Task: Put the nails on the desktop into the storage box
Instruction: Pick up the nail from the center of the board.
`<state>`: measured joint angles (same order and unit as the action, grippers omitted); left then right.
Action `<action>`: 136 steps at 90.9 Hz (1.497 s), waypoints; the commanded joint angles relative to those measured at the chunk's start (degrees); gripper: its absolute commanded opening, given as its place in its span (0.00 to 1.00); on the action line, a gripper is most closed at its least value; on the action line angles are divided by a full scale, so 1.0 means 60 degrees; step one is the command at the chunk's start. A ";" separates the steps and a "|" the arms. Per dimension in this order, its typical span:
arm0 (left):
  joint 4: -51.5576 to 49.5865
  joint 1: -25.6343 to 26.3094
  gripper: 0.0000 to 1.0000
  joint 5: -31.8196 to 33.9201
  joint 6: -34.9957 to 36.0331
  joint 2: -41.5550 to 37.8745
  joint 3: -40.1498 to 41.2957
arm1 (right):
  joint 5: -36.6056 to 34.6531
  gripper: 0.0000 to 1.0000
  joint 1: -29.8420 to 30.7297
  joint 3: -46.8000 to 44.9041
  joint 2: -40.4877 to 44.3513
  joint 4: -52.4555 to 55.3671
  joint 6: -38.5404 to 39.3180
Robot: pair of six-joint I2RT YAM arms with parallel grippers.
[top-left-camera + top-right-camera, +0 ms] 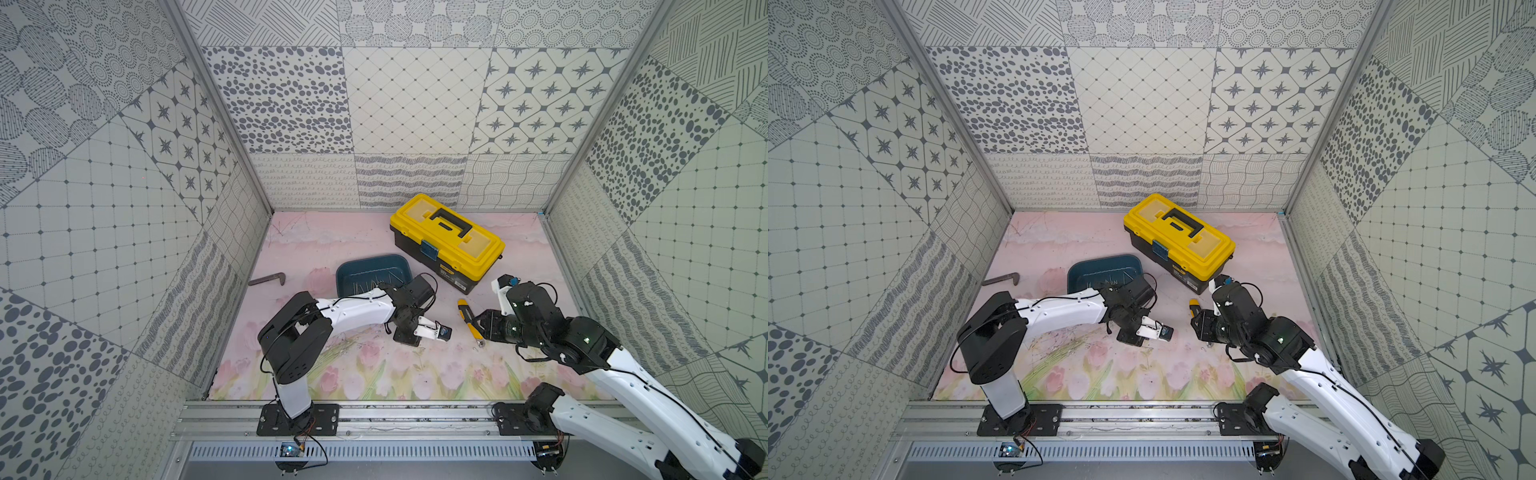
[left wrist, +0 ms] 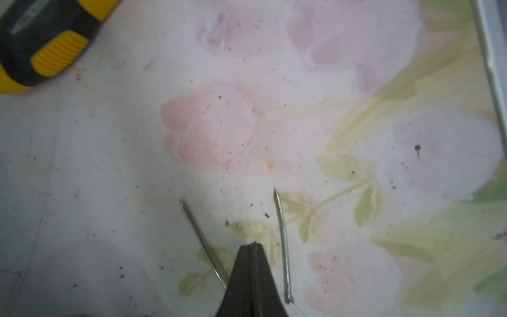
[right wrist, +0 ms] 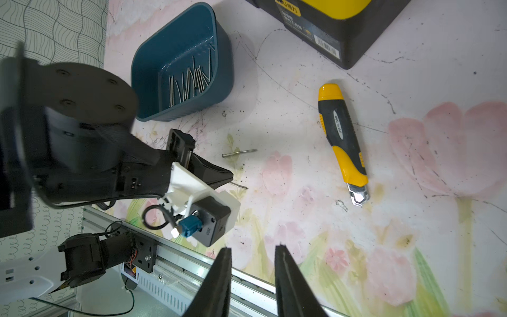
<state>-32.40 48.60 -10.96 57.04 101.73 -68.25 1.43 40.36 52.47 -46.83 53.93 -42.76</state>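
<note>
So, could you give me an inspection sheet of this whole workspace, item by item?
Surface: desktop pink tulip print, scuffed, dark specks.
Job's things: storage box holds many nails; two loose nails lie on the desktop.
Clutter: utility knife, toolbox, L-shaped bar.
Grippers: left gripper shut, tip between the loose nails, grip unclear; right gripper open, empty.
Cables: black cables along both arms.
Surroundings: patterned walls, metal rail in front.
</note>
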 commanded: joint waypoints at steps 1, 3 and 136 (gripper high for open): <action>-0.1061 -0.0377 0.00 -0.0379 -0.1030 -0.0900 -0.0325 | 0.0187 0.32 -0.0061 0.0045 -0.0265 -0.0878 0.0223; -0.1082 -0.0409 0.00 -0.0413 -0.1092 -0.1007 -0.0299 | 0.0223 0.32 -0.0061 0.0034 -0.0336 -0.0962 0.0219; -0.0478 0.0253 0.38 0.1245 -0.0200 -0.0973 0.1447 | 0.0580 0.34 -0.0058 -0.0237 -0.0605 -0.1115 0.0288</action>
<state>-33.01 49.23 -3.86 57.04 97.60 -61.69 4.47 40.36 51.24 -49.95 50.41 -41.56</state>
